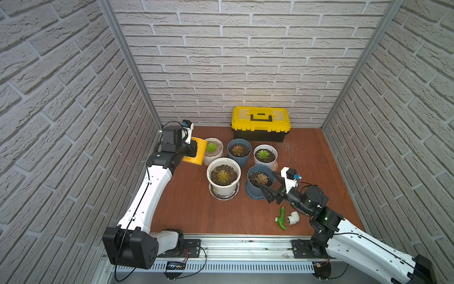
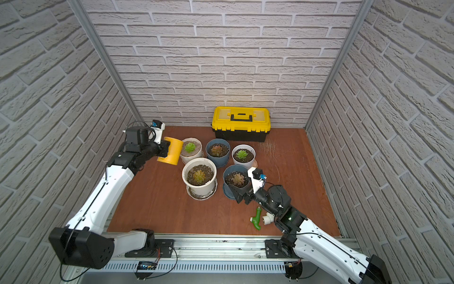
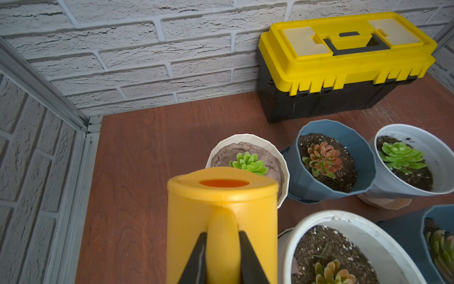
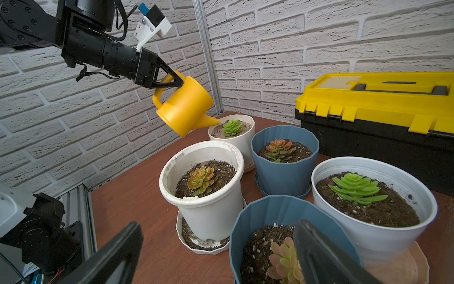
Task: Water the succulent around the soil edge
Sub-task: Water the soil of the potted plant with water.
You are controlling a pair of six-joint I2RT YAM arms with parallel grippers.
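Observation:
My left gripper (image 3: 223, 236) is shut on the handle of a yellow watering can (image 3: 221, 209); both top views show the can (image 1: 197, 150) (image 2: 173, 151) in the air at the back left. In the right wrist view the watering can (image 4: 184, 108) is tilted, and its spout (image 4: 211, 121) reaches over the near rim of a cream pot (image 4: 247, 145). That pot holds a small green succulent (image 4: 232, 127) (image 1: 211, 147) in cracked pale soil. No water stream shows. My right gripper (image 4: 218, 223) (image 1: 266, 179) is open, its fingers well above the near blue pot's (image 4: 270, 214) rim.
A tall white pot (image 1: 223, 189), a second blue pot (image 1: 239, 158) and a wide white pot (image 1: 265, 163) crowd round, each with a succulent. A yellow and black toolbox (image 1: 260, 123) stands at the back wall. Green (image 1: 282, 218) and white (image 1: 293, 218) pipe fittings lie front right.

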